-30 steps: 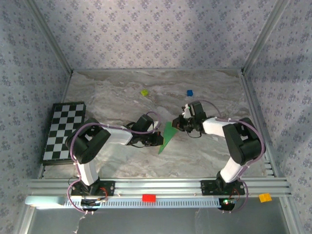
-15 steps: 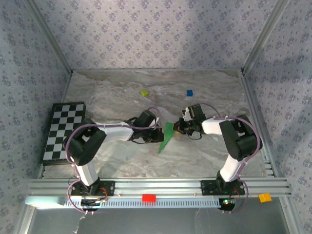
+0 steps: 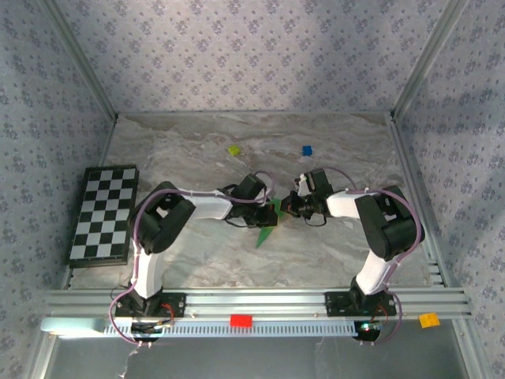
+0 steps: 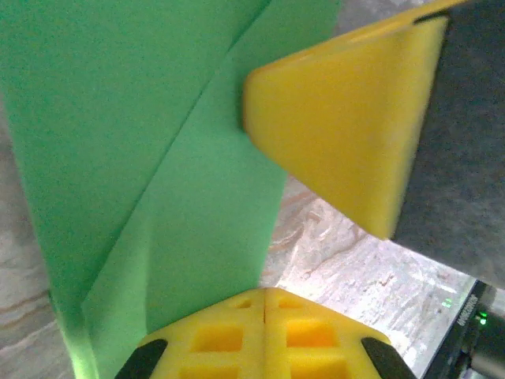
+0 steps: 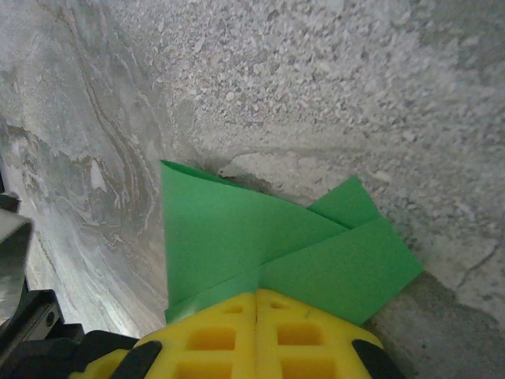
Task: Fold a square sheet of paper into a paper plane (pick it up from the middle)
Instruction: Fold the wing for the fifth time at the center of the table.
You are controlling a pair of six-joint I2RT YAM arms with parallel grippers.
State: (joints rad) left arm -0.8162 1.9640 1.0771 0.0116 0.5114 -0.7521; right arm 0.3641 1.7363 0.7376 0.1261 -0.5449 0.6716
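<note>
The left gripper point(image 3: 263, 208) is seen just at the left side of the folded green paper sheet point(image 3: 266, 230), near the middle of the marble-patterned table point(image 3: 339, 245). In the left wrist view its two yellow fingers point(image 4: 213, 343) are pressed together with no gap between them. The paper rises directly in front of their tips. Whether a layer is caught between them cannot be told, because the lower edge of the paper is hidden behind the fingertips.

The paper is found between the two grippers. From above it is seen as a narrow triangle. Its wide end lies at the far side, where the right gripper is, and its pointed end is directed to the near edge of the table, a little to the left. The long axis is therefore laid almost across the line that joins the two grippers. A diagonal crease, with one layer over another, is shown in the left wrist view.

The right gripper point(image 3: 290, 205) is placed at the right side of the wide end. In the right wrist view its fingers point(image 5: 308, 335) are closed on the paper, which comes out of the seam between them in two overlapping flaps. The flaps reach down to the table beyond.

The right gripper is nearer to the wide end than the left. As the sheet is already pinched from the right, the coming move is judged to depend on the left fingers and on their travel along the long axis, toward the pointed end.
</note>
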